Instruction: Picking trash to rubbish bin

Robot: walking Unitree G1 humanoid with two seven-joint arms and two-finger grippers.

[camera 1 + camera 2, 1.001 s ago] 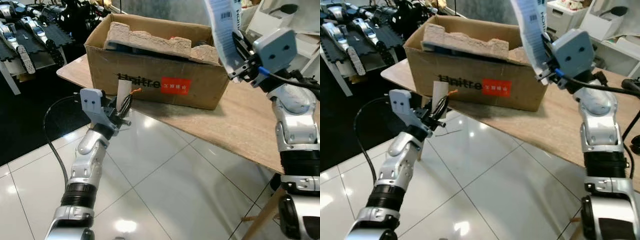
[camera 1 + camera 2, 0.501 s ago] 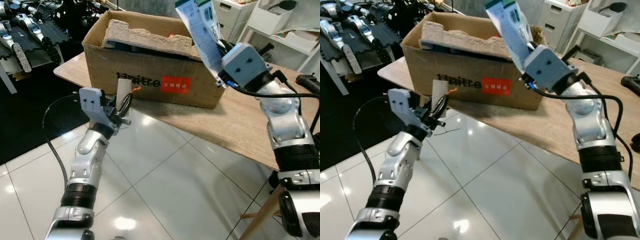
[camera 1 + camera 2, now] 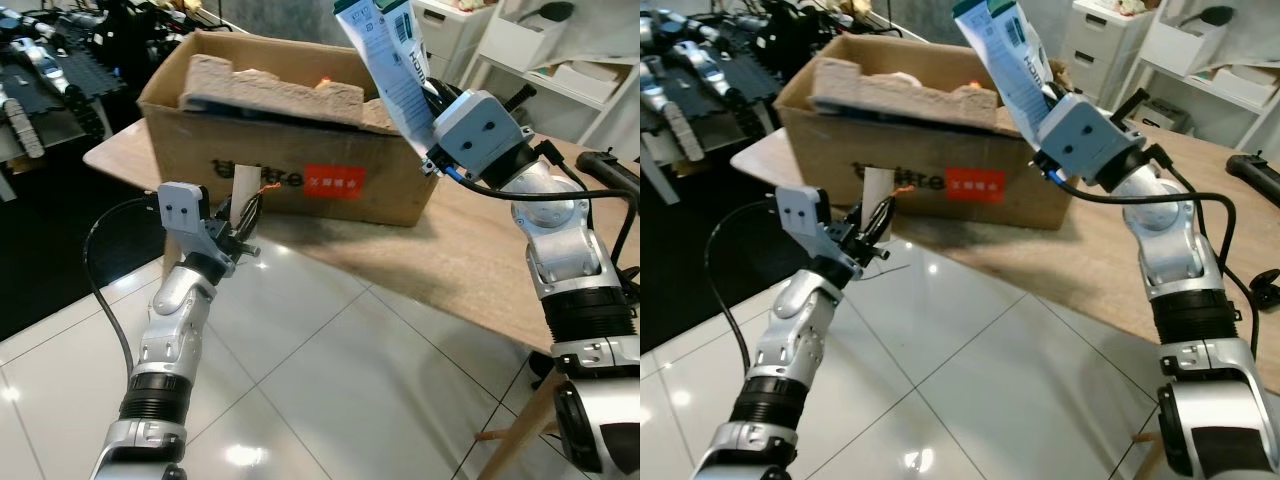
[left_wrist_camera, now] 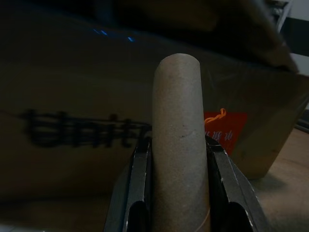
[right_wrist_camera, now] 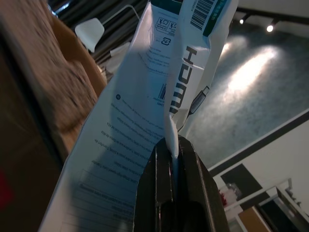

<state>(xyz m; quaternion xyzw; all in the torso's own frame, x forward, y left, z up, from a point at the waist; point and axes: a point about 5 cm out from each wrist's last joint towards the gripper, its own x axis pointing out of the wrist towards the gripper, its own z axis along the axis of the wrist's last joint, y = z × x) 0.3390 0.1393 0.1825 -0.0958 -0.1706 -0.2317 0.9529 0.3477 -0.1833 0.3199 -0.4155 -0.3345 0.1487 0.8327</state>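
Left gripper [image 4: 176, 193] clamped on upright cardboard tube [image 4: 178, 140], tube between fingers, box [image 3: 270, 170] just beyond tips. Right gripper [image 5: 175, 169] pinched shut on white packet [image 3: 385, 60], packet rising from jaws over box's right corner.

Cardboard box [image 3: 280, 180] on table [image 3: 480, 250]

Things you can't see all of

The white HDMI packet [image 3: 385, 60] runs off the top edge at 12 o'clock. The cardboard tube [image 4: 180, 145] is cut off below and covers part of the black letters on the cardboard box [image 3: 290, 180].
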